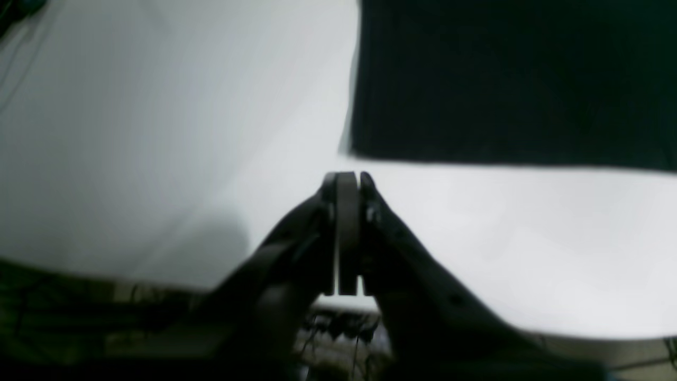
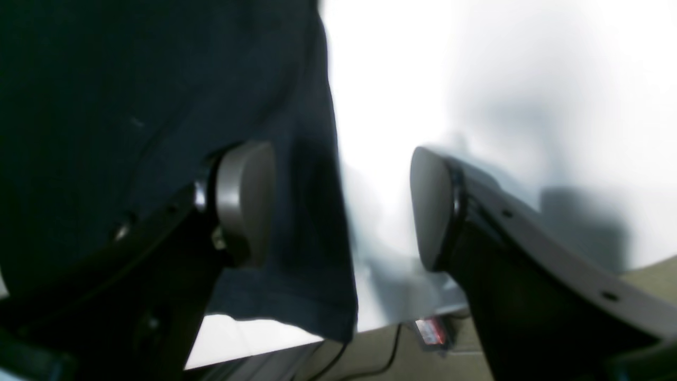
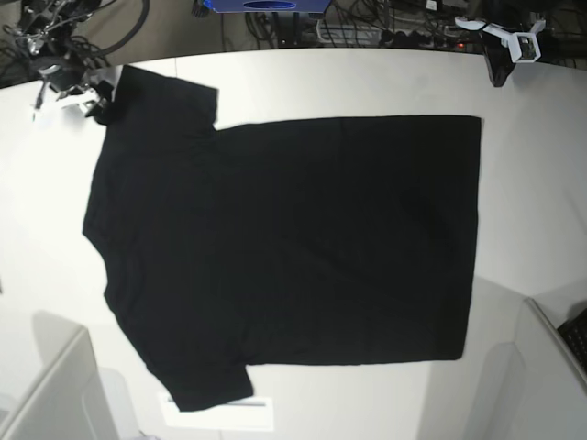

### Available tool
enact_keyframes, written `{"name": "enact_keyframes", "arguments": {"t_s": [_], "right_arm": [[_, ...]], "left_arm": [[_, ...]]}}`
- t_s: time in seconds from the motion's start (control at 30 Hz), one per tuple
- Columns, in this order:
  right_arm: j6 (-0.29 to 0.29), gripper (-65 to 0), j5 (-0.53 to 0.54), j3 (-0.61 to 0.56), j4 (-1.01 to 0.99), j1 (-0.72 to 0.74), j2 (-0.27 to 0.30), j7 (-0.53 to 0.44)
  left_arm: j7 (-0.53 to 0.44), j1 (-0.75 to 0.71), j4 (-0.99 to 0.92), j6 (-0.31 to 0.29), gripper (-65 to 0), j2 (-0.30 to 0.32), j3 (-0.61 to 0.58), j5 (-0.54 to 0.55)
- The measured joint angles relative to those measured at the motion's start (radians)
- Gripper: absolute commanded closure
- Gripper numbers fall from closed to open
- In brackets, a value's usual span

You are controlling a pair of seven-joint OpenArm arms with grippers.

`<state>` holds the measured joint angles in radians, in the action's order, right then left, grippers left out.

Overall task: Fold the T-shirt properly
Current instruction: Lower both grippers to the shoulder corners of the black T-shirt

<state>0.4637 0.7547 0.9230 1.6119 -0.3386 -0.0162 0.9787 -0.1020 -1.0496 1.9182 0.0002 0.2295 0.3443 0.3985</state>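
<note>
The black T-shirt (image 3: 284,238) lies flat on the white table (image 3: 532,183), plain side up, sleeves at the left and hem at the right. My right gripper (image 3: 71,84) is at the far-left sleeve. In the right wrist view it (image 2: 338,206) is open. One finger (image 2: 246,201) is over the sleeve (image 2: 158,106) and the other is over bare table, with the sleeve's edge between them. My left gripper (image 3: 510,44) is off the shirt's far-right corner. In the left wrist view it (image 1: 346,180) is shut and empty, just short of that corner (image 1: 508,79).
Cables and a blue object (image 3: 266,5) lie beyond the table's far edge. A white label (image 3: 220,411) sticks out under the near sleeve. Grey panels stand at the near left (image 3: 46,394) and near right (image 3: 550,367). The table edge shows close below both wrist views.
</note>
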Motion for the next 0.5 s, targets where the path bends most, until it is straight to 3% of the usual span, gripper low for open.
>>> {"name": "enact_keyframes", "arguments": {"t_s": [0.1, 0.17, 0.3, 0.43, 0.5], "right_arm": [[0.016, -37.1, 0.005, 0.000, -0.014, 0.001, 0.000, -0.002], [0.032, -37.1, 0.005, -0.002, -0.020, 0.009, 0.002, 0.002], [0.036, -36.9, 0.009, -0.053, -0.020, 0.000, 0.005, -0.009], [0.046, -36.9, 0.025, -0.107, -0.019, -0.015, 0.006, -0.026], [0.046, -36.9, 0.025, -0.109, -0.019, -0.016, 0.004, -0.025]], "left_arm": [[0.002, 0.005, -0.025, 0.002, -22.7, 0.003, -0.001, 0.000], [0.006, 0.010, -0.040, 0.006, -28.8, 0.002, 0.001, 0.051], [0.029, 0.038, -0.070, 0.000, -30.6, 0.013, 0.003, 0.247], [0.188, 0.087, -0.087, 0.014, -30.6, 0.058, 0.012, 0.413], [0.209, 0.118, -0.088, -0.035, -30.6, 0.059, 0.014, 0.445]]}}
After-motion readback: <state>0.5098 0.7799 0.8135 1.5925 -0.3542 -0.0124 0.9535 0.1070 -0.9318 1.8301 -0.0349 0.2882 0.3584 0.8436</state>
